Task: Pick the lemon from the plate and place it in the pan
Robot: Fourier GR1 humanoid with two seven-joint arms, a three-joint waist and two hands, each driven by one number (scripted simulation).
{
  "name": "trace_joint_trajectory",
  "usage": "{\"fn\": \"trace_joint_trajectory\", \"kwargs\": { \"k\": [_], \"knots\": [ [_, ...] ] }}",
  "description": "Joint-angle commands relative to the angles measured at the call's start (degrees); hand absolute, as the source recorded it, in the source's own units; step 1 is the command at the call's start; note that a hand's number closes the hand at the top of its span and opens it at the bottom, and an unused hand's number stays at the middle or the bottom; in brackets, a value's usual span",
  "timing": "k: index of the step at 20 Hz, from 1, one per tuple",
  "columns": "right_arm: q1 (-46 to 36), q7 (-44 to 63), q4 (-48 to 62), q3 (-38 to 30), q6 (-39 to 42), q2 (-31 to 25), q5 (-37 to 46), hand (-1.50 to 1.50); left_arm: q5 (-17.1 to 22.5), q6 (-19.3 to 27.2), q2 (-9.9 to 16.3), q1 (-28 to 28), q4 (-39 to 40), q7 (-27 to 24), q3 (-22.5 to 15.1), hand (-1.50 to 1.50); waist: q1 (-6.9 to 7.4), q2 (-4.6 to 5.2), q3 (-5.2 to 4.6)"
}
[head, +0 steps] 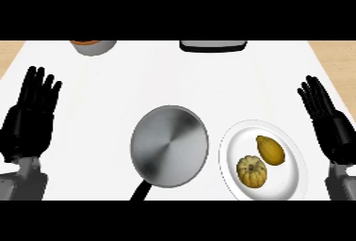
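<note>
The lemon [271,149] lay on the white plate [295,155] beside a small pumpkin [252,171]; the pan [169,146] handle was cut off below; left hand [29,117] and right hand [330,120] rested open, holding nothing

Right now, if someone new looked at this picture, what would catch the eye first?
Probably the grey pan in the middle of the white counter. Right of it is a white plate holding a lemon and a small squash. An open black hand rests at each side: left hand, right hand.

White counter [173,75] w/ pan [169,145], plate [233,141], bowl [93,46].
</note>
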Motion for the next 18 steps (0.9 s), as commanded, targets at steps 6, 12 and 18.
{"fn": "trace_joint_trajectory", "kwargs": {
  "k": [6,12,18],
  "knots": [
    [-7.9,8.2,4.7,-4.5,3.0,1.2,-10.2,-1.5,-19.1,-2.8,9.7,7.5,6.2,1.3,-12.5,0.0,2.39,1.04,1.02],
    [5.6,20.6,4.7,-11.0,-7.8,-8.0,-1.3,-1.5,-19.4,-2.7,9.6,11.3,3.5,4.6,-13.9,0.0,0.88,0.31,0.84],
    [11.8,18.6,0.2,-5.8,2.3,-20.6,8.6,-1.5,-21.4,-1.3,6.8,12.3,4.9,2.4,-14.9,0.0,1.2,0.4,0.78]
  ]
}}
